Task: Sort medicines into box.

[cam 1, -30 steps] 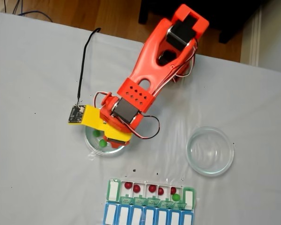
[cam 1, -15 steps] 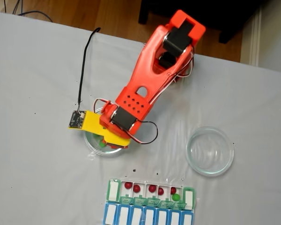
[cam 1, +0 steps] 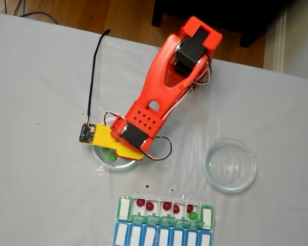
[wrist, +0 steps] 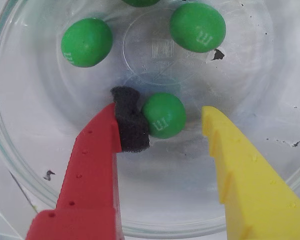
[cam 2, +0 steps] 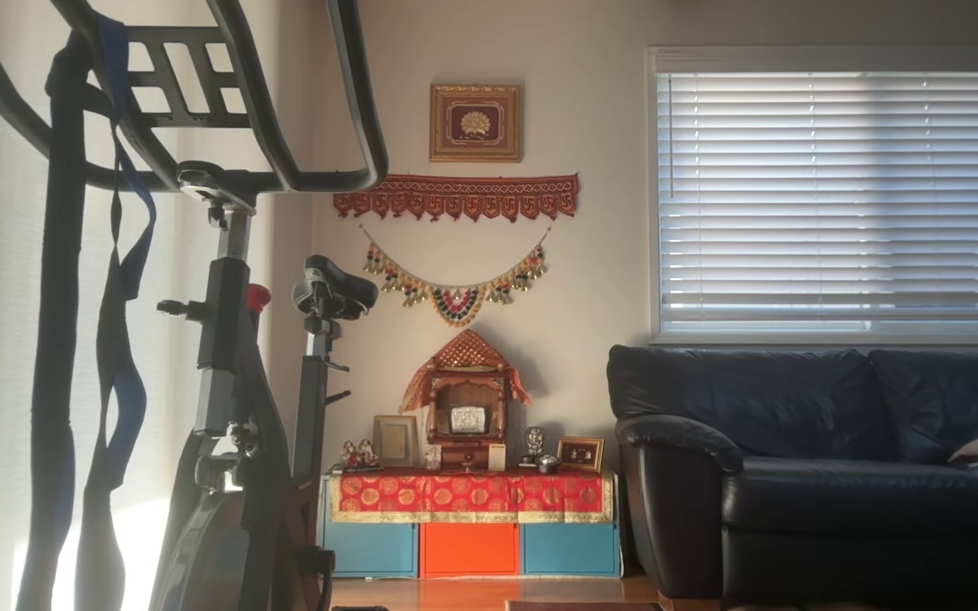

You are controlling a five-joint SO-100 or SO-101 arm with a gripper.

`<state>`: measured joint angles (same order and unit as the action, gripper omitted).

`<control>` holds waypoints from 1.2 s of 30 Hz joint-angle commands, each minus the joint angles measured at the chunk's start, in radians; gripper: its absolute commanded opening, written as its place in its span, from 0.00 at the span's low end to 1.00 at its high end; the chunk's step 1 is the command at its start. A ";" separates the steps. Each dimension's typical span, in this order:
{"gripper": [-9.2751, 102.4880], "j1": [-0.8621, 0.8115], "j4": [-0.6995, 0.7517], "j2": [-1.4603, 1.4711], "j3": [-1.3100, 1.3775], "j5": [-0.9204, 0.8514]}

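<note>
Red and yellow plastic fingers make up the claw [wrist: 162, 127], which hangs spread apart inside a round clear glass dish [wrist: 20, 165] in the wrist view. Its red finger [wrist: 92, 175] carries a dark foam pad [wrist: 130, 120] at the tip, and that pad touches a glossy green ball [wrist: 163, 115] lying on the dish floor between the two fingers. The yellow finger [wrist: 240, 175] stands apart from that ball, on its right in this view. Two more green balls [wrist: 86, 42] [wrist: 197, 26] rest farther up the dish, and the edge of another shows at the top of the view. From the fixed view, the orange arm [cam 1: 164, 87] reaches down over this dish [cam 1: 100, 156] on the white-covered desk [cam 1: 36, 195], with a green ball [cam 1: 112, 157] visible under the yellow part of the claw [cam 1: 115, 156]. A second clear glass dish [cam 1: 230, 165] sits well apart to the right. Below both, near the bottom edge, lies the long green-and-white pill organizer row [cam 1: 165, 211]; its open compartments hold small red balls [cam 1: 140, 202] and, toward the right end, one green ball [cam 1: 193, 216]. A blue-and-white row [cam 1: 161, 236] adjoins it below.
</note>
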<state>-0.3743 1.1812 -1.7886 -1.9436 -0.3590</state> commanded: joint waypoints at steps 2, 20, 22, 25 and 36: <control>0.26 0.034 -0.023 -0.002 0.057 0.011; 0.13 0.041 0.002 0.035 0.101 -0.002; 0.12 0.040 0.008 0.037 0.101 -0.012; 0.10 0.037 0.021 0.037 0.106 -0.026; 0.10 -0.025 0.002 -0.101 0.150 -0.107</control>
<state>-0.3835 1.1965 -1.7595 -1.8853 -0.4571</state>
